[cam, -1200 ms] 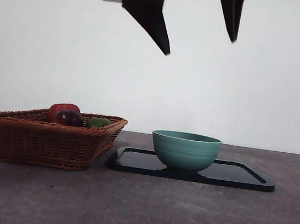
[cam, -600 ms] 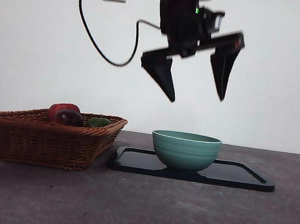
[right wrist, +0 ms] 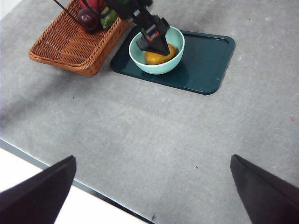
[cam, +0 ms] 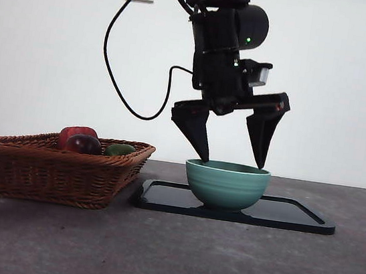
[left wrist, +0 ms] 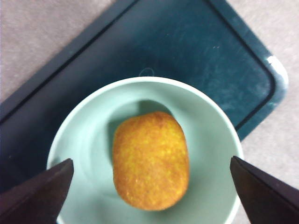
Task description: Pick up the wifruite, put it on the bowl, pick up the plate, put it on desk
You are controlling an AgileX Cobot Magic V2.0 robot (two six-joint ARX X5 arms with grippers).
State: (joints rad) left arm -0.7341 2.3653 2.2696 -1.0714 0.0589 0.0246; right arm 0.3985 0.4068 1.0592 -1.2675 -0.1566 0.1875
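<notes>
The brownish-orange wifruite (left wrist: 150,161) lies inside the teal bowl (left wrist: 84,140), touched by nothing. From the front, the bowl (cam: 226,183) hides the fruit and stands on the dark plate (cam: 294,216), a flat tray on the desk (cam: 167,256). My left gripper (cam: 231,162) hangs straight over the bowl, open, its two tips level with the rim on either side. In the left wrist view the left gripper (left wrist: 151,160) spans the fruit with wide gaps. My right gripper (right wrist: 152,158) waits high above the desk, open and empty, looking down on the wifruite (right wrist: 159,57) and plate (right wrist: 205,60).
A wicker basket (cam: 57,168) stands left of the plate, close to its edge. It holds a red fruit (cam: 79,133), a dark purple fruit (cam: 85,144) and a green fruit (cam: 120,150). The left arm's cable (cam: 118,88) loops above the basket.
The left arm has come down from the top of the front view. Its open jaws dropped from well above the bowl to rim height.
</notes>
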